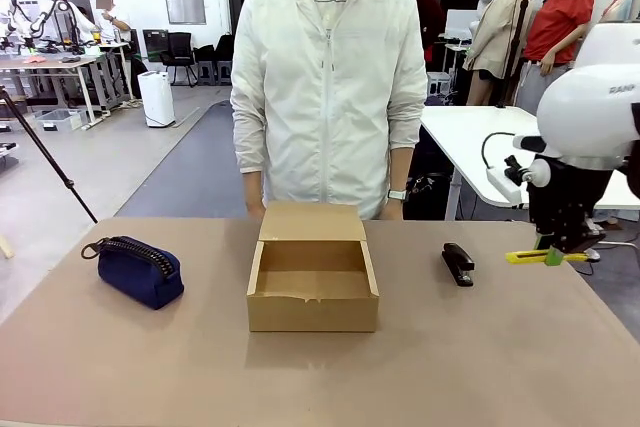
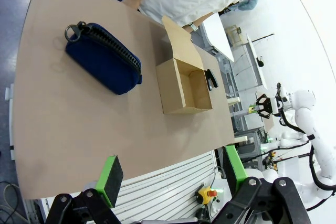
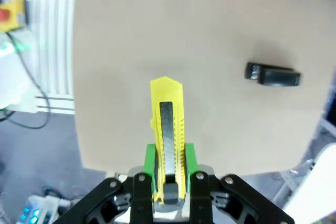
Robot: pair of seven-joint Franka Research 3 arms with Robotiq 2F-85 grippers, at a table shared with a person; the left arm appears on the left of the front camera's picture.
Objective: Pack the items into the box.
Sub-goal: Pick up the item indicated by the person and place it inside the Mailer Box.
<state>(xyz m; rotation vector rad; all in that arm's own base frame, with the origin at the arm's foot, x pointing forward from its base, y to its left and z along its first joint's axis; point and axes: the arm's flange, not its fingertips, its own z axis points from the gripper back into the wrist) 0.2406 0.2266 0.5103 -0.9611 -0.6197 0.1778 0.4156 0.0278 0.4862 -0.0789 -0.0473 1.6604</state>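
Open shallow brown cardboard box [image 1: 312, 315] at frame centre, bare tabletop [image 1: 150, 367] all around it, navy-blue zipped pouch [image 1: 140, 269] left, small black stapler [image 1: 458, 263] right, right gripper [image 1: 553, 256] at right edge clamping slim yellow-and-black utility knife [image 1: 525, 257] level, left gripper [image 2: 172, 174] spread wide.

The utility knife [image 1: 530, 256] [image 3: 167, 119] sat clamped between the right gripper's [image 1: 555, 255] [image 3: 169, 163] 2 fingers, its tip reaching out past them, over the right edge of the table [image 1: 500, 367]. To that gripper's left, on the table and apart from the knife, lay the stapler [image 1: 458, 263] [image 3: 273, 75]. Farther left of the gripper stood the box [image 1: 312, 315] at mid-table, its flap open on the far side, with the person [image 1: 325, 97] just behind it. Farthest from the right gripper, left of the box and well apart from it, lay the pouch [image 1: 138, 270].

The left gripper [image 2: 172, 174] hung high over the table's near left edge, its 2 fingers spread. Ahead of it lay the pouch [image 2: 105, 59], the box [image 2: 170, 85] beside that, and the stapler [image 2: 211, 79] beyond the box.
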